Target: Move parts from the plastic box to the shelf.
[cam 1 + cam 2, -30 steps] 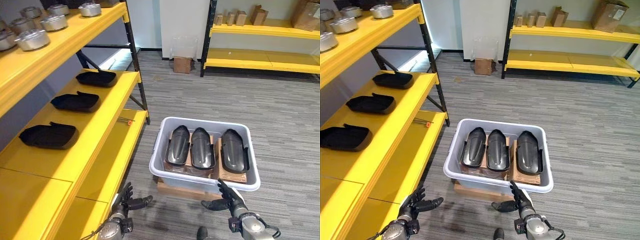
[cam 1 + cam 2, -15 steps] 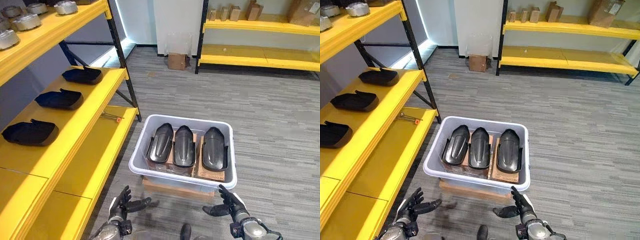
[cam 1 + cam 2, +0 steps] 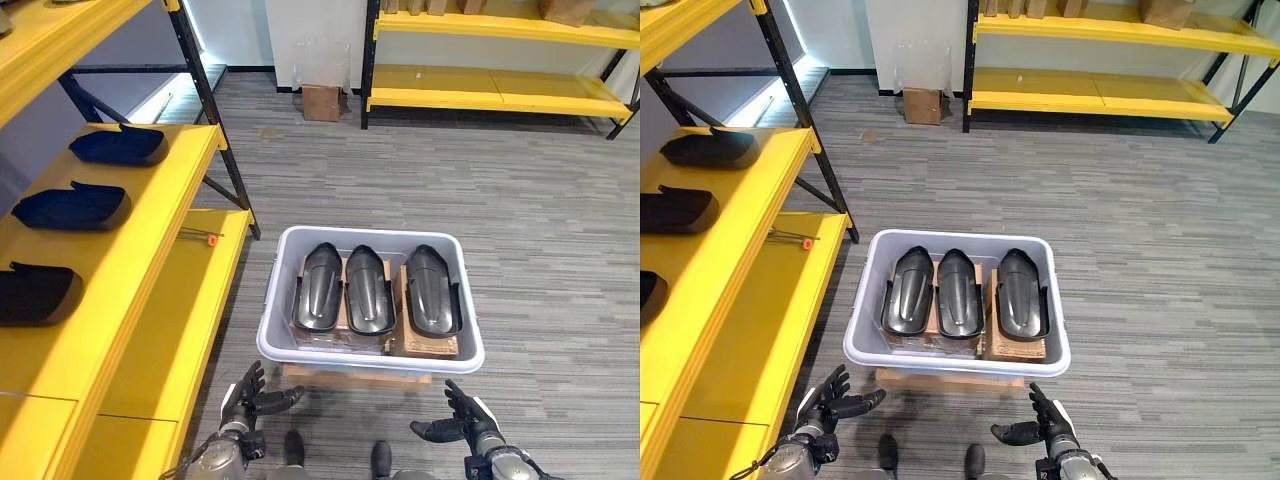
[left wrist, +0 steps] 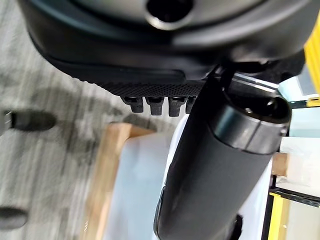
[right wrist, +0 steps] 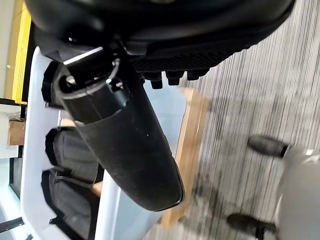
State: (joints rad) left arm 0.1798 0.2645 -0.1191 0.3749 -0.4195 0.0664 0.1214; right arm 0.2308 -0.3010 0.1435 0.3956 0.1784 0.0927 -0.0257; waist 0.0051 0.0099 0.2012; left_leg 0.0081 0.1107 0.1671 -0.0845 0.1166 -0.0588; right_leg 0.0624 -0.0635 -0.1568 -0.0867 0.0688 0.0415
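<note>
The box (image 3: 370,360) is open on top; its near wall faces both hands; the shelf (image 3: 140,270) flanks its left.

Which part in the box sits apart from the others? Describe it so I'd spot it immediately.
Find the grey plastic box on the floor beside the yellow shelf. Three dark parts lie inside; the one on the robot's right is separated by a gap, while the other two touch.

parts in plastic box (image 3: 370,352): three black parts (image 3: 370,290)
parts on shelf (image 3: 150,240): three dark trays (image 3: 75,205)
cardboard boxes on floor (image 3: 320,101): one
hands: two, left hand (image 3: 250,395), right hand (image 3: 462,420)
</note>
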